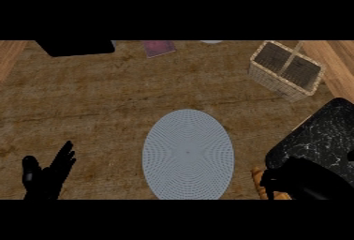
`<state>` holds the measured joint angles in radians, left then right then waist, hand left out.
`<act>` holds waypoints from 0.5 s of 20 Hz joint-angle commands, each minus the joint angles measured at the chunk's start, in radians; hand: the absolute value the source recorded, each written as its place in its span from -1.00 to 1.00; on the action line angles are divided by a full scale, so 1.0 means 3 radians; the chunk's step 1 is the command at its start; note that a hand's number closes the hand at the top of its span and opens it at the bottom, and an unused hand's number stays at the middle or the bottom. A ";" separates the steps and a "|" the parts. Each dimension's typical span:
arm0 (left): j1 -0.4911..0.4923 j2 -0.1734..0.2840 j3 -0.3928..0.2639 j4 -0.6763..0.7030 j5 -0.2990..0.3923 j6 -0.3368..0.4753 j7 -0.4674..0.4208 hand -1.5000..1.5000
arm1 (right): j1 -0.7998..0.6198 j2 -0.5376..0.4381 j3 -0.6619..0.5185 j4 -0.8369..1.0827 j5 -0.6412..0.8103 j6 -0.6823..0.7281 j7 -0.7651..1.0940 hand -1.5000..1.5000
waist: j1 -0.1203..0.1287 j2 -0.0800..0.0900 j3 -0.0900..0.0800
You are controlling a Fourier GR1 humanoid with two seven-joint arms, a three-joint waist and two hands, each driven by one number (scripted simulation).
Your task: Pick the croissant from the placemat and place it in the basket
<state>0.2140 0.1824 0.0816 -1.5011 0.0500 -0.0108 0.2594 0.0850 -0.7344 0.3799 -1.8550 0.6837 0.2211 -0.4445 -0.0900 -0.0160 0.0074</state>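
Orange-brown croissant is held just off the grey placemat at four o'clock — the right hand curls over it, grasp already closed. Next, I judge: carry on toward the wicker basket at one o'clock. Left hand rests open at eight o'clock.

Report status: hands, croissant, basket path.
Left hand open, resting lower left. Right hand curled on orange-brown croissant, right of grey oval placemat. Woven wicker basket upper right, nothing in between.
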 commanded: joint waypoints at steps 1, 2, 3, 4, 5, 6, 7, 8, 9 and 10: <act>0.0106 -0.0014 -0.0001 0.0091 0.0015 -0.0025 0.0024 0.00 | 0.0315 0.0235 -0.0356 -0.0279 -0.1105 0.0233 -0.0148 1.00 | -0.0044 0.0030 -0.0028; 0.0073 0.0003 0.0026 0.0085 -0.0005 0.0005 0.0000 0.00 | 0.0326 0.0202 -0.0546 -0.0309 -0.1358 0.0278 -0.0220 1.00 | -0.0043 0.0035 -0.0027; 0.0077 -0.0034 -0.0001 0.0088 -0.0007 0.0015 0.0009 0.00 | 0.0286 0.0199 -0.0722 -0.0430 -0.1589 0.0341 -0.0191 1.00 | -0.0028 0.0030 -0.0032; 0.0063 -0.0037 -0.0031 0.0079 -0.0021 -0.0002 0.0003 0.00 | 0.0285 0.0096 -0.0942 -0.0540 -0.1786 0.0394 -0.0229 1.00 | -0.0051 0.0019 -0.0034; 0.0105 0.0006 0.0009 0.0026 0.0006 -0.0006 0.0084 0.00 | 0.0355 0.0060 -0.1126 -0.0547 -0.2022 0.0468 -0.0175 1.00 | -0.0028 0.0017 -0.0031; 0.0100 -0.0028 -0.0013 0.0059 -0.0009 -0.0008 -0.0008 0.00 | 0.0352 0.0006 -0.1288 -0.0644 -0.2250 0.0573 -0.0065 1.00 | -0.0010 0.0017 -0.0039; 0.0106 0.0016 -0.0024 -0.0019 0.0009 -0.0065 0.0020 0.00 | 0.0332 -0.0059 -0.1503 -0.0621 -0.2483 0.0649 0.0045 1.00 | 0.0022 0.0017 -0.0038; 0.0069 0.0014 0.0010 0.0097 0.0026 -0.0061 0.0026 0.00 | 0.0333 -0.0132 -0.1663 -0.0634 -0.2685 0.0726 0.0104 1.00 | -0.0010 0.0023 -0.0044; 0.0068 -0.0034 -0.0066 0.0032 -0.0048 -0.0004 0.0050 0.00 | 0.0212 -0.0238 -0.1852 -0.0583 -0.2901 0.0816 0.0271 1.00 | 0.0059 0.0032 -0.0044; 0.0063 -0.0004 -0.0029 0.0065 -0.0009 -0.0040 0.0049 0.00 | 0.0186 -0.0348 -0.2076 -0.0554 -0.3077 0.0848 0.0356 1.00 | 0.0055 0.0027 -0.0046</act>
<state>0.2199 0.1847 0.0806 -1.5153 0.0491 -0.0166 0.2519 0.1607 -0.7680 -0.0507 -2.0113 -0.0158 0.4061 -0.4154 -0.0861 -0.0132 0.0015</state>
